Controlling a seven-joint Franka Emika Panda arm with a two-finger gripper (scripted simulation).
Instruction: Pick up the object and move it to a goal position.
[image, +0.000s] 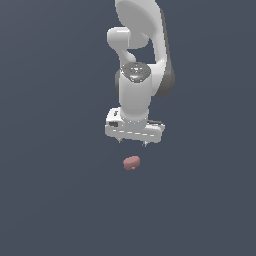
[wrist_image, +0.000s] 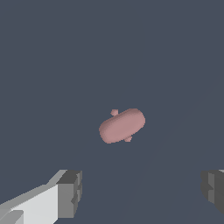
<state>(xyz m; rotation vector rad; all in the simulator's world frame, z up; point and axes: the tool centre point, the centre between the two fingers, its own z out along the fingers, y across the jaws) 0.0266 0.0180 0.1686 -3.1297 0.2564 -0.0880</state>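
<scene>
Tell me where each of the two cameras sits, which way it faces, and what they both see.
Exterior view: off the arm, facing the white arm and its gripper, above the small lumpy pinkish-red blob.
Wrist view: on the wrist, looking past two grey fingertips at the blob.
Shared: the blob, the gripper, the plain dark ground.

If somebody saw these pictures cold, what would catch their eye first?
First, the big white robot arm hanging down the middle of the exterior view against plain dark grey-blue. Next, the small lumpy pinkish-red blob just below its gripper, untouched. In the wrist view the blob sits ahead of the wide-open grey fingertips.
</scene>
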